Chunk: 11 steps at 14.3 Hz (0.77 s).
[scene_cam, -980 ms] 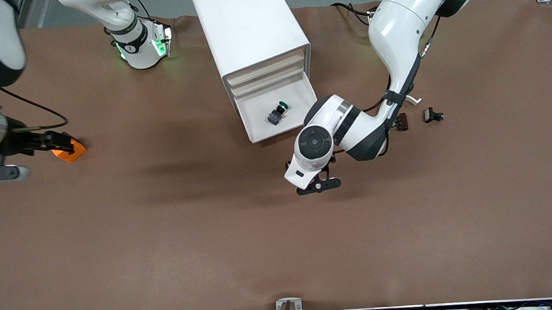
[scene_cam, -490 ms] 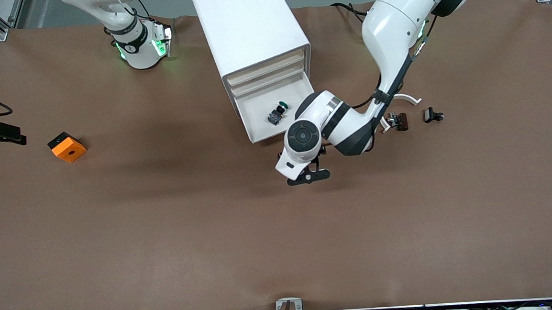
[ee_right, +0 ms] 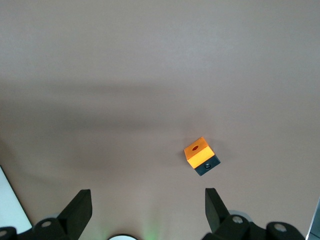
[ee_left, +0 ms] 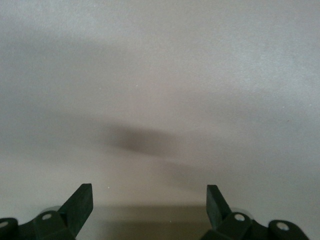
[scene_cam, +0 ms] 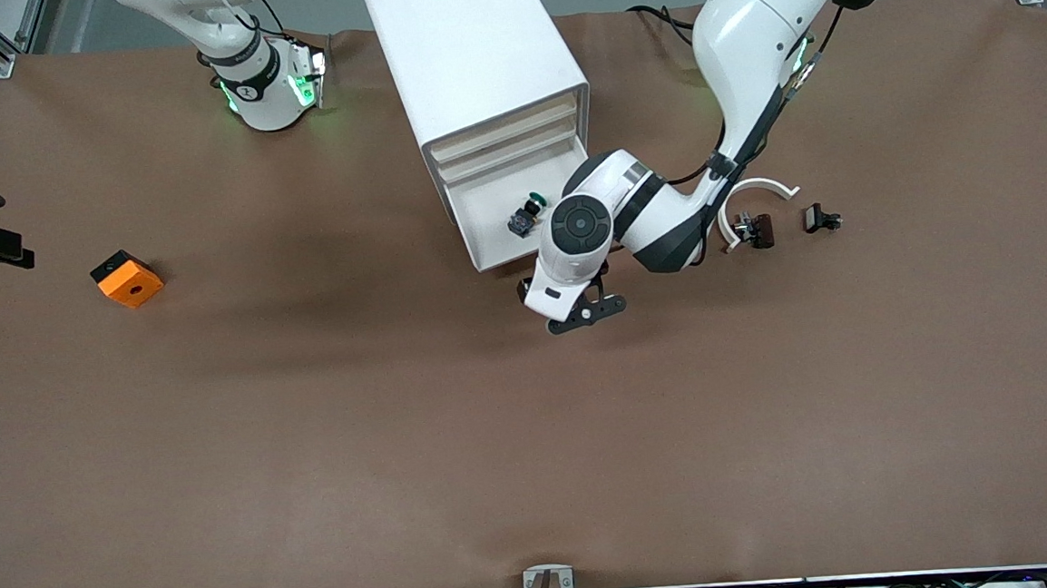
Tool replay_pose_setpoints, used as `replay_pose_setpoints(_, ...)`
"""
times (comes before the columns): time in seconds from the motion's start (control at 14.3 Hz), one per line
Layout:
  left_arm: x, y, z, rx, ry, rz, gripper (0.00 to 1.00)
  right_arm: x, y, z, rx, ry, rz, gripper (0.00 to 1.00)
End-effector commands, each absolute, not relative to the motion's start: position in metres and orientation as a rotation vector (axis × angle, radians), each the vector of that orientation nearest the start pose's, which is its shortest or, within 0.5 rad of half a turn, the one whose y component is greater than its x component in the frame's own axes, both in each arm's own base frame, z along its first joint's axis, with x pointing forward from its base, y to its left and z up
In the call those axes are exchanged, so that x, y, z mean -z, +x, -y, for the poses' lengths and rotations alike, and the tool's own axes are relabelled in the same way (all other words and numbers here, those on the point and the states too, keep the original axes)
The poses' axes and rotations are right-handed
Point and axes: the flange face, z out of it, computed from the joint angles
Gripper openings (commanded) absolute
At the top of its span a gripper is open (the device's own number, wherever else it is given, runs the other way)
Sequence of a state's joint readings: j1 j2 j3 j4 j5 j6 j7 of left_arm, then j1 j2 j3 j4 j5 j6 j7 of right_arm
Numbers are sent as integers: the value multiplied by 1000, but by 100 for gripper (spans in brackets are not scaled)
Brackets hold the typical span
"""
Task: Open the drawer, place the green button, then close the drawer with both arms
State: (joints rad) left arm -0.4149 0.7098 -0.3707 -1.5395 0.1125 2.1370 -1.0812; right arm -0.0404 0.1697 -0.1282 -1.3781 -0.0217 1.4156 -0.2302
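Two grippers in play, both with jaws spread wide and holding nothing.

Left gripper (scene_cam: pixel 570 314) hangs over bare brown table (scene_cam: pixel 532 439), just off the front edge of the pulled-out drawer (scene_cam: pixel 498 250). Its fingertips are hidden under the wrist in the front view; left wrist view shows both fingers (ee_left: pixel 80 202) apart with only table surface and a shadow between them.

Drawer is the lowest of the white cabinet (scene_cam: pixel 472 52) and stands open. Button (scene_cam: pixel 528 214) lies inside it, green cap up toward the cabinet, dark body toward the drawer front, up-table of the left jaws. The left arm's wrist covers the drawer's corner at its own end.

Near the left arm's forearm: two small dark parts (scene_cam: pixel 760 229) and a white curved arc (scene_cam: pixel 758 190); detail too small to make out.

Right gripper (ee_right: pixel 145 210) is high over the table, near the right arm's end, mostly cut off by the front view's edge. Right wrist view shows the orange cube (ee_right: pixel 201 155) on the table ahead of its open jaws, well apart from them.
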Motion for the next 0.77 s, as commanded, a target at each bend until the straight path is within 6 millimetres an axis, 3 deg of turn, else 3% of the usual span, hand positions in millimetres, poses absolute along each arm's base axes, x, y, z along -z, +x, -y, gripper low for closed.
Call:
replay_pose_setpoints(0.0,-250,507,459,-246,-3121,498,100,-630,582,99,-164,-3178,87,100)
replay_pose_setpoints(0.21,-247,501,462,-259,-3103,556,100,-630,574,96,-224,-3138,76,100)
replay_pose_setpoints(0.49,-241,481,472,-304,-3083,578,100,-672,547,86,-104,-3105,27,100)
replay_pose_setpoints(0.7,-238,465,481,-343,-3063,590,100,-681,537,69,-114,-3107,-81,100)
